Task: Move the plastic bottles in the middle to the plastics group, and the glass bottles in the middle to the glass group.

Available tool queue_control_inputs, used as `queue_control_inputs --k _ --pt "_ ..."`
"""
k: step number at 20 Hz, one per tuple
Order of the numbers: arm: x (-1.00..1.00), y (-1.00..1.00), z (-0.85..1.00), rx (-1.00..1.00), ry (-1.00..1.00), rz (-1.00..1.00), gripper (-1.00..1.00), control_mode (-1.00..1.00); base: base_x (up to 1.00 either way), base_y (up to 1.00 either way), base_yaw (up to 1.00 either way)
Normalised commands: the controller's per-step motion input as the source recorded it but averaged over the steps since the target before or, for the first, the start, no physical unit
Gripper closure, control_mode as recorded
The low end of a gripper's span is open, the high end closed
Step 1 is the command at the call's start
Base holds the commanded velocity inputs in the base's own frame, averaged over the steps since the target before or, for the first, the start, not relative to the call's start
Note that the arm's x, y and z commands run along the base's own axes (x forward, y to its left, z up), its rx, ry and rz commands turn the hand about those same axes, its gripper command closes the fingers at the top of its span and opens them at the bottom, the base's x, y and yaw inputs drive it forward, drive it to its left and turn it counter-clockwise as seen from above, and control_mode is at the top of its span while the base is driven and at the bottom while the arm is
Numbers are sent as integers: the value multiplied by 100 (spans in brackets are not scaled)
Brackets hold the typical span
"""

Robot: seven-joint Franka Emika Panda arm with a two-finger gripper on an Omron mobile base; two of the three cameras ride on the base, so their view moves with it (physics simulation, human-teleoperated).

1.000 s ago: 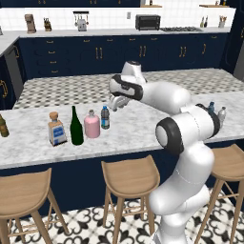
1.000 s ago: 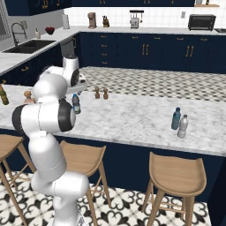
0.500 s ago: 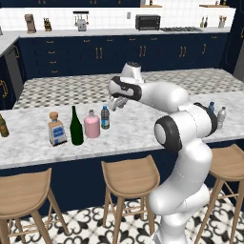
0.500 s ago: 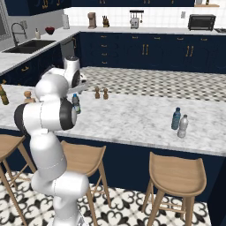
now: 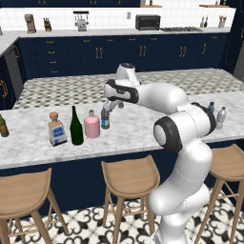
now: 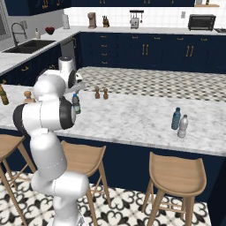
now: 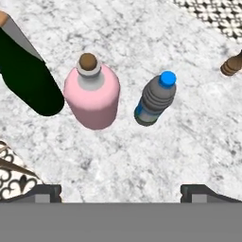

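While its jaws are standing wide open, the gripper (image 5: 111, 106) is hovering above the water bottle (image 7: 154, 99). The pink bottle (image 7: 92, 97) is standing just beside it on the counter (image 7: 142, 156).

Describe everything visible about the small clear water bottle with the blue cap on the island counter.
The small clear ribbed plastic water bottle has a bright blue cap and a blue label band low on its body. It stands upright on the white marble counter, right of the squat pink bottle with a brown stopper, apart from it. Nothing touches it; the open hand hovers just above it.
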Motion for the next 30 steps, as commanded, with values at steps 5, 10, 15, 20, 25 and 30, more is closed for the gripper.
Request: queue_control_inputs --k 5,10,15,20,25,30 --pt "16 0 0 -1 0 -5 -100 -100 0 0 0" --pt "10 2 0 -3 0 -12 -100 -100 0 0 0" --pt "0 3 0 0 0 -14 -100 -100 0 0 0" --pt "5 2 -1 0 0 0 -100 -100 0 0 0" --pt "38 6 -15 0 0 2 -100 -100 0 0 0" --pt "47 5 -18 0 0 5 -100 -100 0 0 0"
